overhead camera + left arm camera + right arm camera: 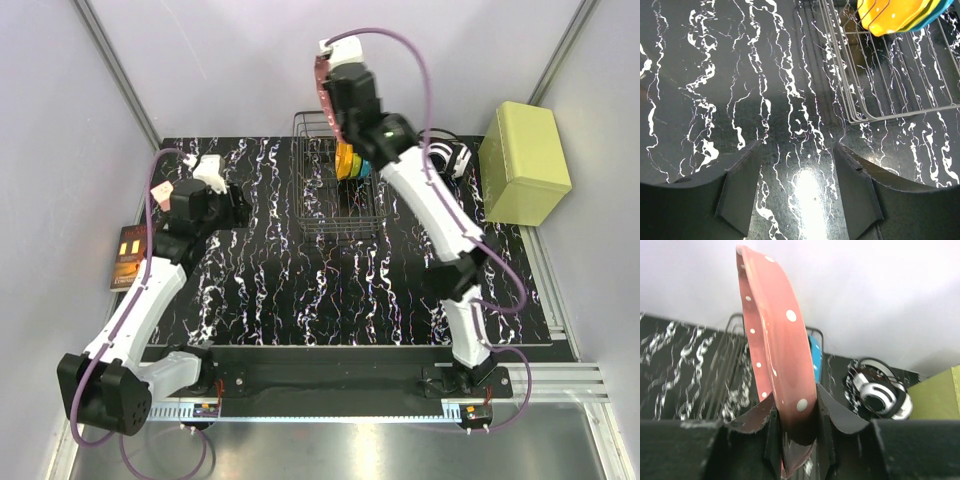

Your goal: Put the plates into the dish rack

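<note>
Left gripper (797, 180): the jaws are seen spread apart with nothing between them, hung well above the black white-veined table (715, 100). The near corner of the dish rack (330, 228) is recorded just beyond it and to its right.

Three plates are seen on edge between the prongs in the rack's far half: orange plate (343, 158), yellow-green plate (353, 166), blue plate (364, 169), packed close side by side.

Right gripper (796, 412): the jaws are clamped on the lower rim of the pink plate (780, 355). The plate is held upright, edge-on, raised clear of the rack near its far end.

A corded black-and-white device (880, 392) and a green box (525, 160) are noted at far right.
</note>
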Robot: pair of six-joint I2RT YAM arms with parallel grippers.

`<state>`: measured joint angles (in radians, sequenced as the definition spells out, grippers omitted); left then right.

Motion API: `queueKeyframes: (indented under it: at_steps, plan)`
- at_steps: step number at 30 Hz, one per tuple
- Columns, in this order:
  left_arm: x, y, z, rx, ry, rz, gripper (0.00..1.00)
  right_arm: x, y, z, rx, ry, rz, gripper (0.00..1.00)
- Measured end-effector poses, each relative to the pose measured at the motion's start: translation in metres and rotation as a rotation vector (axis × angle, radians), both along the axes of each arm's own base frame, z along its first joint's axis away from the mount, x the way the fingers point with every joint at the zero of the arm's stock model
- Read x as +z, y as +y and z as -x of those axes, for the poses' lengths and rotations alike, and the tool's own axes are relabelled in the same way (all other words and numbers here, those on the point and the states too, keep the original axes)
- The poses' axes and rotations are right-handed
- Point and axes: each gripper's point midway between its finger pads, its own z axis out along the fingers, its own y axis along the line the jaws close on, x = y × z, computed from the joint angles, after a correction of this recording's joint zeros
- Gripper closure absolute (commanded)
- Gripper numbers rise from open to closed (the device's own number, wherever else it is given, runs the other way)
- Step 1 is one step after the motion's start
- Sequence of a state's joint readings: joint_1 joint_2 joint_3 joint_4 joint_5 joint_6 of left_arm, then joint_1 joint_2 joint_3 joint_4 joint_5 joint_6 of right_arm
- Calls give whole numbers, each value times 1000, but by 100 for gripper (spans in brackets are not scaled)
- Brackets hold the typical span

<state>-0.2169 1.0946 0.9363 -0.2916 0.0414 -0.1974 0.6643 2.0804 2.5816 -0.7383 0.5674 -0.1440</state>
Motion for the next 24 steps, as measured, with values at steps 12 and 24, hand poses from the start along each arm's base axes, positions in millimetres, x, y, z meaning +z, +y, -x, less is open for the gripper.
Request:
queueKeyframes:
  at_steps: [12,24]
  plan:
    - [-8,8,13,26,-19,30,37,-63,44,-43,-222,-65,-36,100]
    - [-12,16,35,54,-58,79,18,-98,51,-70,-322,-121,-34,100]
